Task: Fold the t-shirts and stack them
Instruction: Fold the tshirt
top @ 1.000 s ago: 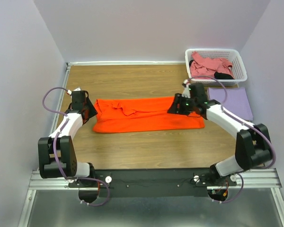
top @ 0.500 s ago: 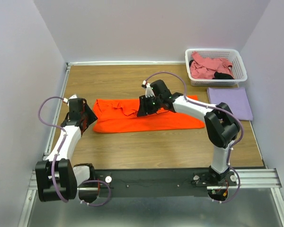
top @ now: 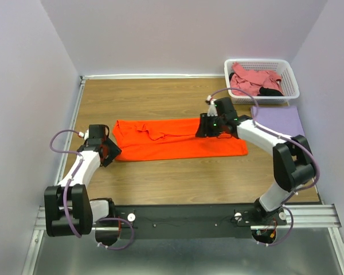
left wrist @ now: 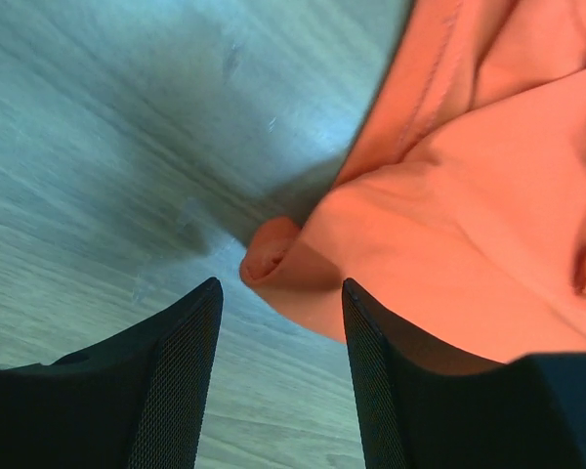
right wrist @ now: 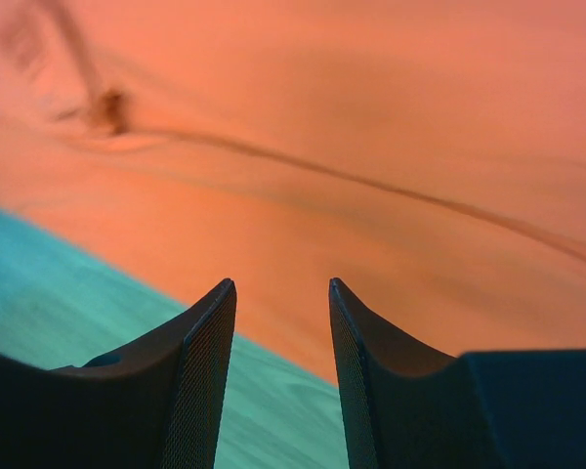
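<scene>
Top external view shows the orange shirt lying as a long band across the middle of the table. It looks already folded lengthwise, so I'd say the job left is bringing its ends together. The left gripper sits low at the band's 9 o'clock end. Its wrist camera shows the fingers parted with nothing in them and the rolled corner of the cloth just ahead of the gap, a sensible spot for pinching that end. The right gripper hangs over the band itself, just to the 3 o'clock side of its middle. Its fingers are likewise spread and empty, with orange cloth close beneath, probably lining up for a hold there. The lavender shirt lies folded flat at the table's 3 o'clock side, presumably as the base of the stack. Just beyond it, at 1 o'clock, the white basket holds the pink shirt and a bit of black cloth, not yet folded
</scene>
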Robot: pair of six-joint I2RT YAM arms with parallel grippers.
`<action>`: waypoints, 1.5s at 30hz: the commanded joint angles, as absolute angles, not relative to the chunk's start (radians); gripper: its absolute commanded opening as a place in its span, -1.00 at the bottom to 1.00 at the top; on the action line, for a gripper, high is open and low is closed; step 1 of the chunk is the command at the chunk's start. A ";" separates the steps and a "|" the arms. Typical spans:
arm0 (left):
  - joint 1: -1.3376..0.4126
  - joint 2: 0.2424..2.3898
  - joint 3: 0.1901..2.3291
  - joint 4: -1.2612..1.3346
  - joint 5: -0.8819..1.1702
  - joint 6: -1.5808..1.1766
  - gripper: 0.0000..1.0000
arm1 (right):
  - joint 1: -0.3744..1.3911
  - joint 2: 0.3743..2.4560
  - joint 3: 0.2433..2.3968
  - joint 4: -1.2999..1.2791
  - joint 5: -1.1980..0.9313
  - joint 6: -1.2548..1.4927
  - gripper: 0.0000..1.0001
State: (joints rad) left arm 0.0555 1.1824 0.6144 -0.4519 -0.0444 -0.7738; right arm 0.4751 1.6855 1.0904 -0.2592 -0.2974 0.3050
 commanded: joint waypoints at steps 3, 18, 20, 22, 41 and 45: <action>0.044 1.227 0.607 -0.472 -0.101 -0.818 0.21 | 0.387 1.629 1.022 -0.276 -0.137 0.287 0.02; 0.046 1.344 0.614 -0.373 -0.138 -0.816 -0.73 | 0.094 1.545 0.781 -0.273 -0.112 0.462 -0.01; 0.048 1.354 0.620 -0.374 -0.147 -0.816 -0.82 | 0.049 1.543 0.756 -0.275 -0.120 0.477 -0.01; 0.054 1.356 0.623 -0.379 -0.153 -0.816 -0.85 | 0.019 1.543 0.739 -0.275 -0.124 0.498 -0.02; 0.112 1.126 0.640 -0.469 -0.109 -0.801 0.32 | 0.056 1.482 0.879 -0.339 -0.264 0.387 0.05; 0.112 1.036 0.679 -0.489 -0.111 -0.781 0.33 | 0.257 1.522 1.001 -0.350 -0.192 0.342 0.05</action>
